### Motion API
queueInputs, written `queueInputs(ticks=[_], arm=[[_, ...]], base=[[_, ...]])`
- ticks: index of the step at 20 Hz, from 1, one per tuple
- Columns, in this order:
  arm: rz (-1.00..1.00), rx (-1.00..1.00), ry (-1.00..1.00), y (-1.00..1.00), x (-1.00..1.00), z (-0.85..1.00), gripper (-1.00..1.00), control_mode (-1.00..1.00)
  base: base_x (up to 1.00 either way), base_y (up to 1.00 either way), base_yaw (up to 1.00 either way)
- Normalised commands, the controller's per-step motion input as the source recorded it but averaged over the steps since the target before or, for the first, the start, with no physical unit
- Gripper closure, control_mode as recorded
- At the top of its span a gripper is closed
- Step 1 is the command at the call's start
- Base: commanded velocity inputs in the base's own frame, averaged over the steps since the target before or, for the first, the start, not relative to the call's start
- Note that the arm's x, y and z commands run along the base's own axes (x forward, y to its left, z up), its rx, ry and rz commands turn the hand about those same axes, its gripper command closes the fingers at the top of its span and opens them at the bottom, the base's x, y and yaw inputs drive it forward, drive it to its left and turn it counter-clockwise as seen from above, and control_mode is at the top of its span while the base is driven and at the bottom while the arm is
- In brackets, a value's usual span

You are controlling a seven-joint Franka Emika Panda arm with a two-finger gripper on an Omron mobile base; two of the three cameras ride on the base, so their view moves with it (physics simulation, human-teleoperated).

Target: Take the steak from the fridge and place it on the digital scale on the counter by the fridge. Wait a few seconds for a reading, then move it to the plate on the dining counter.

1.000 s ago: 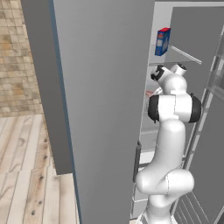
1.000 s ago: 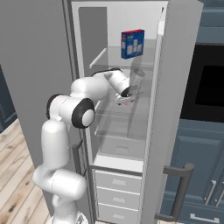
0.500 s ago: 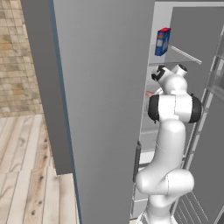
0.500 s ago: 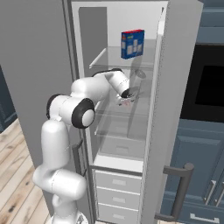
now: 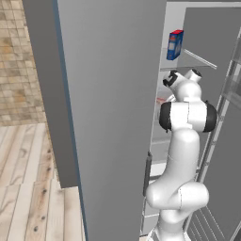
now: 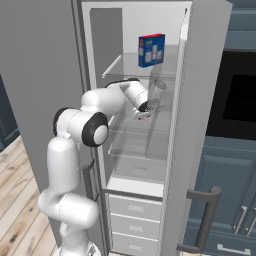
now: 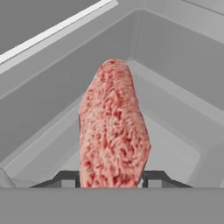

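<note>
The fridge [image 6: 200, 100] stands open, and its big grey door [image 5: 108, 94] fills the left base view. My arm reaches onto a middle glass shelf [image 6: 145, 130]. There my gripper [image 6: 145, 111] sits at the steak [image 6: 144, 116], a small reddish-pink slab. In the hand view the steak [image 7: 113, 131] lies flat in a grey bin, running away from me. My gripper [image 7: 111, 179] is shut on its near end, with a dark fingertip [image 7: 65, 178] pressed against each side. A sliver of the pink steak [image 5: 161, 100] peeks past the door edge. The digital scale, the plate and the dining counter are out of view.
A blue box [image 6: 151, 50] stands on the shelf above my hand and also shows as the blue box [image 5: 174, 44] from the left. White drawers [image 6: 132, 210] sit below. The inner door [image 6: 197, 150] stands close on the right, with navy cabinets and a black oven [image 6: 235, 95] beyond.
The fingers have closed in from wide open onto the sides of the steak. The arm and the steak have stayed in place.
</note>
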Motion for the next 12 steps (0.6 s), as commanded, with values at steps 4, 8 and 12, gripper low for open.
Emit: queueInputs(ticks=[4, 8, 12], arm=[[0.00, 0.00, 0.00, 0.00, -0.09, 0.00, 1.00, -1.00], [0.00, 0.00, -0.01, 0.00, -0.32, 0.00, 1.00, -1.00], [0.00, 0.00, -0.13, 0.00, -0.66, 0.00, 1.00, -1.00]], base=[[0.00, 0.00, 0.00], [0.00, 0.00, 0.00], [0.00, 0.00, 0.00]])
